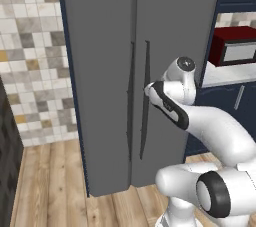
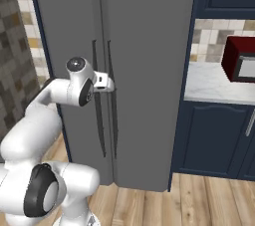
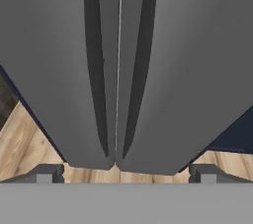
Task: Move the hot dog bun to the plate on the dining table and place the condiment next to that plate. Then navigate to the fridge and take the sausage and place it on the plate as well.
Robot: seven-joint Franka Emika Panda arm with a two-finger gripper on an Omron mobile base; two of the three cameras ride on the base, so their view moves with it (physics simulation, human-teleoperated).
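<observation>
The claw (image 3: 123, 173) is standing wide open and gripping nothing, its tips spread far apart as it is facing the grey fridge (image 1: 125, 46) just in front of the two dark vertical handles (image 2: 102, 105) at the seam between the closed doors. The sausage is lying hidden behind those doors. A red microwave (image 2: 241, 60) is sitting on the counter (image 2: 209, 88) to the fridge's right.

Wooden floor (image 1: 50, 186) carrying grey fridge (image 1: 100, 71), marble counter (image 2: 214, 88) bearing what looks like a red microwave (image 2: 240, 60)
</observation>
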